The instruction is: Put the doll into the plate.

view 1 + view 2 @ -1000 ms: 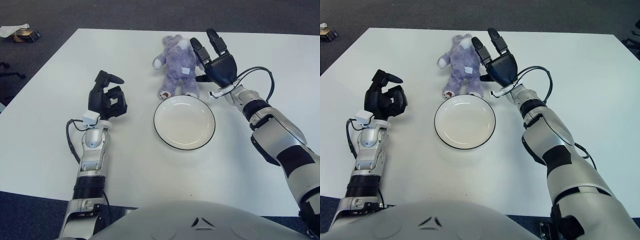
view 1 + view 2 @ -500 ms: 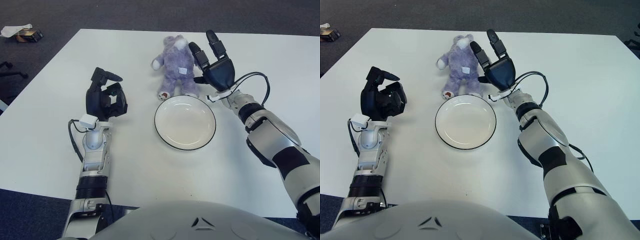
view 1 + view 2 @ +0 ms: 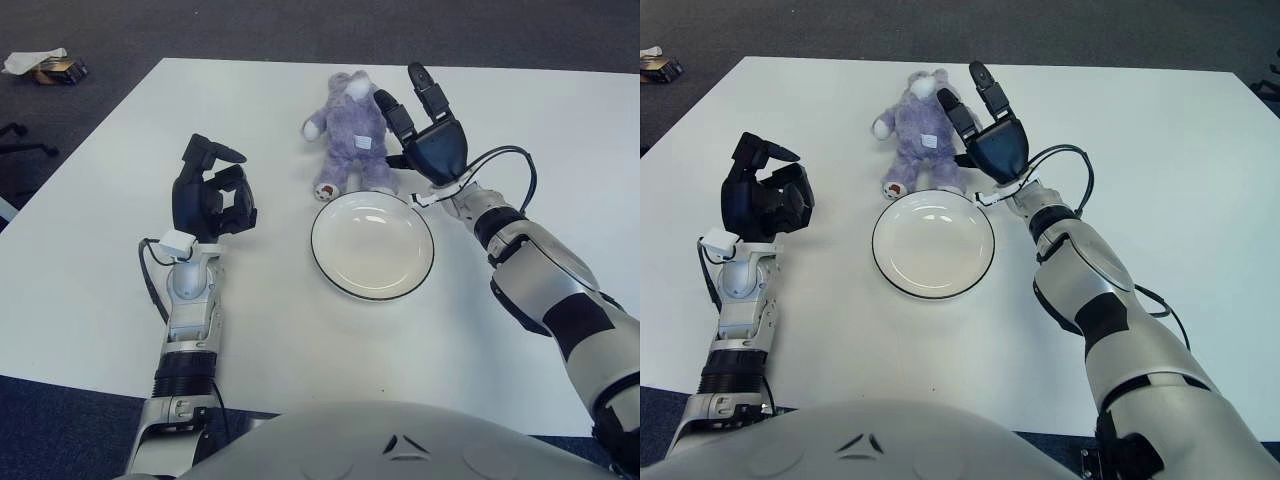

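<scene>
A purple plush doll (image 3: 350,132) with a white tag on its belly lies on its back at the far middle of the white table. Just in front of its feet sits a white plate (image 3: 372,245) with a dark rim, holding nothing. My right hand (image 3: 418,120) is at the doll's right side, fingers spread and pointing away from me, one finger against the doll's flank; it grips nothing. My left hand (image 3: 212,190) shows upright to the left of the plate, fingers curled with nothing in them.
The white table (image 3: 90,260) ends at the left in a slanting edge over dark carpet. Some small clutter (image 3: 45,66) lies on the floor at the far left.
My right hand has crept a little left and away from me, closing in on the doll's side. The left hand rose slightly, then held still. The doll has shifted slightly left; the plate lies as before.
</scene>
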`<state>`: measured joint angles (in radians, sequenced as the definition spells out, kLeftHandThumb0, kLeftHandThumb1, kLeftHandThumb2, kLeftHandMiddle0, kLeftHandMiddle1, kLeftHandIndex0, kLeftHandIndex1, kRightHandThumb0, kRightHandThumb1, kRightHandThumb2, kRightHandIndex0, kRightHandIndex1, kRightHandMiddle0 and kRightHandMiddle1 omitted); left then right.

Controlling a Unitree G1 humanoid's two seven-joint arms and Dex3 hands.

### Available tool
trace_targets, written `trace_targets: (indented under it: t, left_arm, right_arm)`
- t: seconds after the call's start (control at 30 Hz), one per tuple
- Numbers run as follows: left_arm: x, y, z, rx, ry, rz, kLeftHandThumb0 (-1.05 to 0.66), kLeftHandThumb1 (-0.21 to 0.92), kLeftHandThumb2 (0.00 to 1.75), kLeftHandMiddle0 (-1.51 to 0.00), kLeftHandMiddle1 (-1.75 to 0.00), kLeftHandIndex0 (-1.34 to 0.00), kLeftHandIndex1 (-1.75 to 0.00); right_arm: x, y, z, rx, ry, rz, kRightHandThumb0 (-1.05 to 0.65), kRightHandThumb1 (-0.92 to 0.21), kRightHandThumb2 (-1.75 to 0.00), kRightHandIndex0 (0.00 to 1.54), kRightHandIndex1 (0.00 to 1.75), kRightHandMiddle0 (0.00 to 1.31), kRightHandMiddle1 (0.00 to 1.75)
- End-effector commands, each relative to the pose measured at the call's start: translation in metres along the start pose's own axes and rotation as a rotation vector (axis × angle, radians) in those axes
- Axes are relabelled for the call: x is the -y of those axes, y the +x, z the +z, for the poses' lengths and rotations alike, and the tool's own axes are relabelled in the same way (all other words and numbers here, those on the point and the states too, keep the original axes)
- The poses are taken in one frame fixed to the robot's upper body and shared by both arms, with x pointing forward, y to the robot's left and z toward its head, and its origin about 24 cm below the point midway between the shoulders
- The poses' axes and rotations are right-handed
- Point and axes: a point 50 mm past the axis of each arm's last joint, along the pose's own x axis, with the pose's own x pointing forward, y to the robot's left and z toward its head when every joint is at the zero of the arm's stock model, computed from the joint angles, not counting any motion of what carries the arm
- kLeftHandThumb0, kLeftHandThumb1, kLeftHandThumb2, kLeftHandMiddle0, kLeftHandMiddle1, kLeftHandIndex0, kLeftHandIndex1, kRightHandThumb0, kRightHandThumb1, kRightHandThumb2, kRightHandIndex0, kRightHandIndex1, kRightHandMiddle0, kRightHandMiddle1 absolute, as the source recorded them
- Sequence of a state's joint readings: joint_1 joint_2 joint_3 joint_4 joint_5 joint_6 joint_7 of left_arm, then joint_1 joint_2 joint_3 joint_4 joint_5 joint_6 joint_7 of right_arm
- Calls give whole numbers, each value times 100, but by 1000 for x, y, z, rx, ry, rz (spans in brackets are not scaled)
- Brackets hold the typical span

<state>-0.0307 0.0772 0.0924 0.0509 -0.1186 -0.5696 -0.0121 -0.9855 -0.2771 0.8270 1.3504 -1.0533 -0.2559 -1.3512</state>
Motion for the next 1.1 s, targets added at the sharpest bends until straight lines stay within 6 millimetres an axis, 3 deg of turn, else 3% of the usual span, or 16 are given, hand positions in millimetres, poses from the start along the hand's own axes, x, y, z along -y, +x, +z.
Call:
trace_targets:
  t: [0.0, 0.2, 0.47, 0.63, 0.8, 1.07]
  left_arm:
    - [4, -40, -30, -188, -52, 53, -43, 48, 111, -123, -175, -48, -175]
    - [3, -40, -29, -182, -53, 52, -43, 48, 111, -124, -175, -48, -175]
    - [2, -40, -29, -175, -57, 51, -43, 48, 111, -123, -175, -48, -175]
    - [2, -40, -30, -176, -55, 49, -43, 48, 112, -123, -175, -48, -175]
    - [2, -41, -30, -176, -56, 53, -43, 47, 112, -124, -175, -49, -175]
    - [3, -41, -30, -173, -54, 60, -43, 47, 113, -124, -175, -49, -175]
  right_arm:
    - [-2, -10, -4, 41, -56, 45, -77, -66, -62, 2, 30, 0, 76]
    - [-2, -12, -9, 72, -94, 77, -74, -65, -66, 0, 41, 0, 84]
    - [-4, -14, -12, 122, -148, 139, -70, -63, -68, 0, 42, 0, 83]
    - [-5, -15, -13, 157, -165, 168, -66, -59, -73, 0, 37, 0, 77]
    - [-7, -18, -13, 199, -188, 210, -63, -58, -76, 0, 32, 0, 58]
    - [-8, -19, -12, 225, -194, 229, -64, -64, -77, 0, 32, 0, 48]
